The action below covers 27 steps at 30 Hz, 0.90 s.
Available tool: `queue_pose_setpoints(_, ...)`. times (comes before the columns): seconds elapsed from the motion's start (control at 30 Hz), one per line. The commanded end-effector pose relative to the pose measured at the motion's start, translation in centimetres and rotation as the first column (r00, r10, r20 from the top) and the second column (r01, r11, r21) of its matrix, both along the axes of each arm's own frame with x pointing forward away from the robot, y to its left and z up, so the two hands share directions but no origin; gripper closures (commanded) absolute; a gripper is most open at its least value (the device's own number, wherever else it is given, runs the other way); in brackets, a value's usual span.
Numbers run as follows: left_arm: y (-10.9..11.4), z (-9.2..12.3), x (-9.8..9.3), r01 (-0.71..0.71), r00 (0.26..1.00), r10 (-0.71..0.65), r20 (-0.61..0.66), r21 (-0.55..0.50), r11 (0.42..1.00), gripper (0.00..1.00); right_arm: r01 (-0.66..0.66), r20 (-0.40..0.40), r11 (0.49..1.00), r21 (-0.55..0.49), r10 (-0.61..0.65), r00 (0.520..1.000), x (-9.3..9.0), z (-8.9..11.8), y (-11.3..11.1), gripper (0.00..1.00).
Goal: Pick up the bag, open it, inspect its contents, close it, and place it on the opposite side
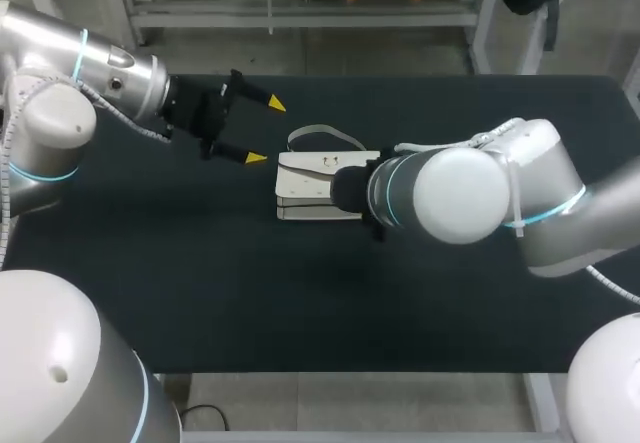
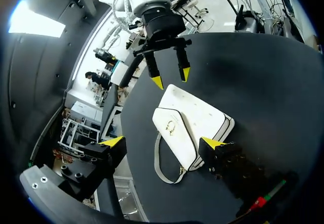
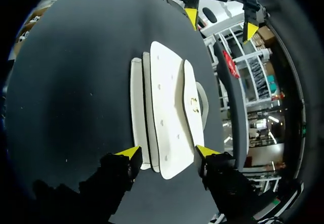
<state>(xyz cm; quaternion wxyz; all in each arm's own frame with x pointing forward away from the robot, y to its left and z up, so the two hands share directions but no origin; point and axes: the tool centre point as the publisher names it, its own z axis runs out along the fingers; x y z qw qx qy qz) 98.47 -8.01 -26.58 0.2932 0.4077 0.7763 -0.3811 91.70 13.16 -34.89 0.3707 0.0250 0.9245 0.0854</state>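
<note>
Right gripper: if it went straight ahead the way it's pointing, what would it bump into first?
Probably the white leather handbag with a gold clasp: its near end lies between the yellow tips of the open right gripper. The left gripper is beyond the bag. How high the fingers hang is unclear.

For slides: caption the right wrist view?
Right hand, open, flanks one end of the white bag; left hand open beyond it.

A black table; matte, dark top spanning the head view from side to side
</note>
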Motion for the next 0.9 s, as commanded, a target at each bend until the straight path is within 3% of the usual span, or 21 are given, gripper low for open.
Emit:
queue_pose_setpoints(0.03,-0.9,-0.4,0.9,0.026,1.0,-0.026,-0.003,-0.002,1.0,0.0,0.011,0.061,1.0,-0.001,-0.011,0.998,0.6,-1.4,0.4,0.53)
queue_pose_setpoints(0.37,-2.4,-0.7,1.1,0.079,0.997,-0.079,-0.003,0.007,0.997,0.0,0.008,0.05,1.0,-0.008,-0.007,0.999,1.1,-2.3,0.1,0.6)
queue_pose_setpoints(0.63,-2.8,-1.0,1.2,0.09,0.996,-0.09,-0.01,0.016,0.996,0.0,0.005,0.054,1.0,-0.011,-0.005,0.999,1.1,-2.4,0.0,0.73)
queue_pose_setpoints(0.9,-3.1,-1.2,1.0,0.107,0.994,-0.106,-0.011,0.026,0.994,0.0,0.003,0.054,1.0,-0.019,-0.002,0.999,1.0,-2.7,0.1,0.94)
